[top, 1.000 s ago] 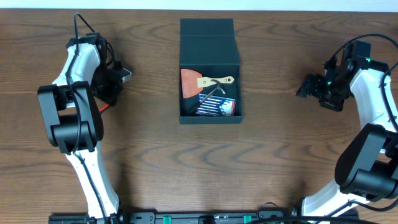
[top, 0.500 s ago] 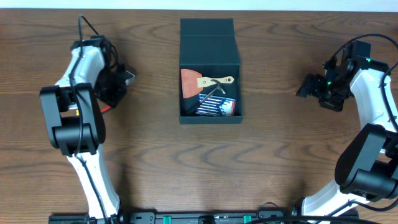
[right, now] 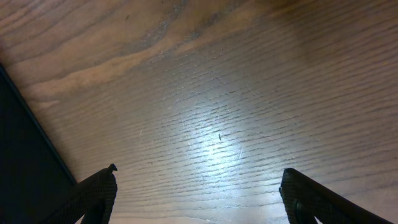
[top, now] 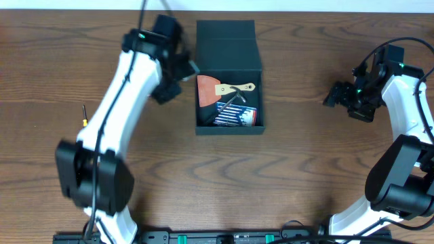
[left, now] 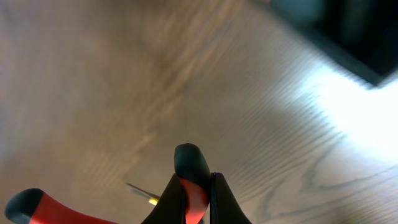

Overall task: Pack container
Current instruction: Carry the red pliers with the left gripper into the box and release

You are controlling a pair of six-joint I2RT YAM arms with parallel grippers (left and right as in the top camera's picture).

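The left gripper [left: 198, 200] has its jaws pinched narrow on a red-and-black tool handle [left: 190, 163] above the counter [left: 93, 93], just beside the container [top: 229, 129]. The container sits mid-counter, lid flapped back, holding a scraper [top: 207, 88] and a blue packet [top: 239, 116]. Well apart, the right gripper [right: 199, 174] hovers with its jaws wide and empty.

Dark teal-green square box [top: 229, 131], upright and open, its flap lid folded back flat toward 12 o'clock, sitting just 12 o'clock of centre.
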